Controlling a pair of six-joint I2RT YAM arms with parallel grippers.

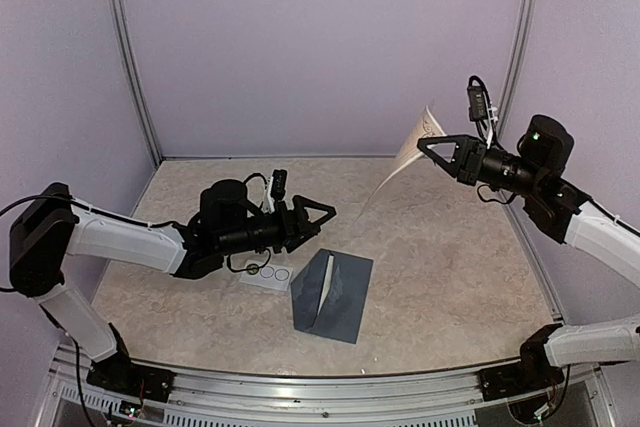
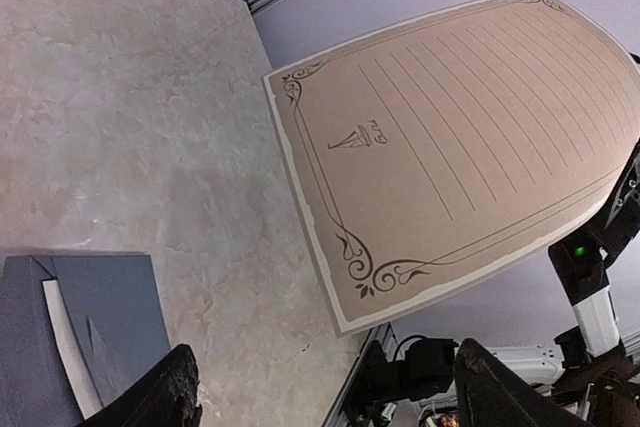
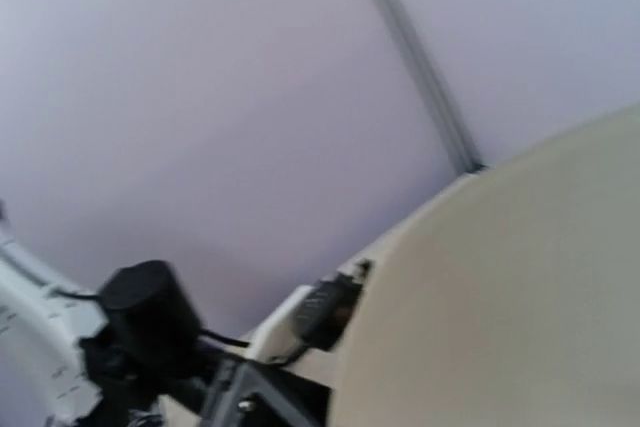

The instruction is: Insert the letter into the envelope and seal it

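The letter (image 1: 404,162), cream paper with a decorative border and lines, hangs curved in the air at the back right, held by its top edge. My right gripper (image 1: 428,143) is shut on it, high above the table. In the left wrist view the letter's printed face (image 2: 460,137) fills the upper right. In the right wrist view its blank back (image 3: 520,297) hides my right fingers. The dark slate envelope (image 1: 333,293) lies flat at the table's middle, its corner also in the left wrist view (image 2: 90,317). My left gripper (image 1: 322,215) is open and empty, well above the envelope's far-left side.
A small white sticker strip (image 1: 268,274) with circles lies left of the envelope, under my left arm. The purple walls with metal posts (image 1: 130,57) enclose the marbled table (image 1: 450,267). The left arm shows blurred in the right wrist view (image 3: 140,317).
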